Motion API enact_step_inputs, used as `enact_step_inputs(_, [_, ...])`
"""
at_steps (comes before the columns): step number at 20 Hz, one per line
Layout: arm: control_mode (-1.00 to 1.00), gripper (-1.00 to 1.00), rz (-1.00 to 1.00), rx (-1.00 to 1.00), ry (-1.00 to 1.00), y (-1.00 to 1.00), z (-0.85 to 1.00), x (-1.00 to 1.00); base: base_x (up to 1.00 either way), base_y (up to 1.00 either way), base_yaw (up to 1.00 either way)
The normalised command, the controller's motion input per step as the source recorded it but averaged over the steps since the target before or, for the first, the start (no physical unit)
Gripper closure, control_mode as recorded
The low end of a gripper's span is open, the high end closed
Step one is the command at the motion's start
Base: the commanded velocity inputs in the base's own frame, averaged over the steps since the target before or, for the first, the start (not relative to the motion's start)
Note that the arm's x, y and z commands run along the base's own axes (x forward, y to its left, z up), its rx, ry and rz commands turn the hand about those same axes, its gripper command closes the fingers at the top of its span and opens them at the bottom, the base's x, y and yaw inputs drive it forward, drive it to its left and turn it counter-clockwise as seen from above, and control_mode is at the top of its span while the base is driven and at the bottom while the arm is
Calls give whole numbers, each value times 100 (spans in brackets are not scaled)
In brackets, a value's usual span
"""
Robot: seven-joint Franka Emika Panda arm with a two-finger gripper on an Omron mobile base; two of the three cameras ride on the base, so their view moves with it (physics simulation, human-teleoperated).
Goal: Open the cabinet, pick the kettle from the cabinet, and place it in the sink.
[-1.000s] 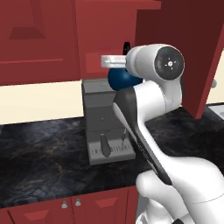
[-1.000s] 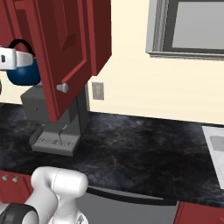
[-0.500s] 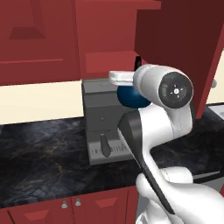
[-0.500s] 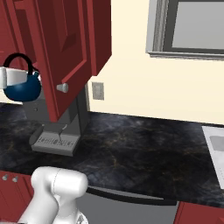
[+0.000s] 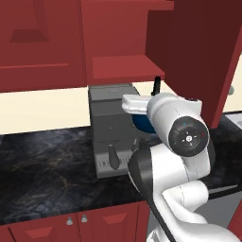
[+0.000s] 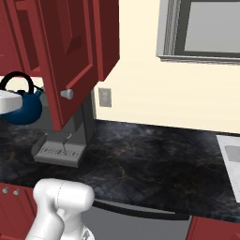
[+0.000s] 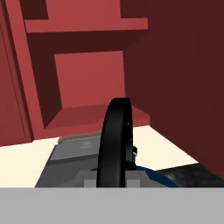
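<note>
So from my remote seat: starting at the left of the right base view, I see the kettle [image 6: 21, 104] hanging in the air, out of the cabinet and above the dark marbled desk [image 6: 154, 159]. It's a round dark blue body with a black arched handle [image 6: 16, 79] on top, and a bit of the white hand covers its left side. Just right of it sits the grey coffee machine [image 6: 65, 140], and above that the cabinet [image 6: 77, 51] door stands swung open, silver knob [image 6: 67, 94] facing me. Farther right there's a wall outlet [image 6: 105, 97], then the window [image 6: 204, 30], and at the far right edge the pale rim of the sink [image 6: 229, 159], well apart from the kettle.

From the left base view, the coffee machine [image 5: 113, 132] is left of the arm, and a slice of blue kettle [image 5: 142, 124] peeks out between the white hand and the big wrist joint, below the open cabinet shelf [image 5: 125, 66].

On the hand view the black handle [image 7: 114, 140] runs straight up the middle, with the blue body [image 7: 153, 177] low behind it. I read the gripper as clamped closed on that handle, though its fingertips themselves are hidden.
</note>
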Motion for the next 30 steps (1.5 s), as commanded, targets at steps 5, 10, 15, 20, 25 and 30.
enact_step_inputs(5, [-100, 100, -7, 1, 0, 0, -19, -29, 0, 0, 0])
enact_step_inputs(10, [-100, 100, -1, 3, 2, 0, -1, -3, 0, 0, 0])
enact_step_inputs(15, [-100, 100, 0, 0, 0, 0, 0, 0, 0, 0, 0])
enact_step_inputs(20, [-100, 100, 0, 0, 0, 0, 0, 0, 0, 0, 0])
enact_step_inputs(25, [-100, 100, 0, 0, 0, 0, 0, 0, 0, 0, 0])
enact_step_inputs(30, [100, 100, 0, 0, 0, 0, 0, 0, 0, 0, 0])
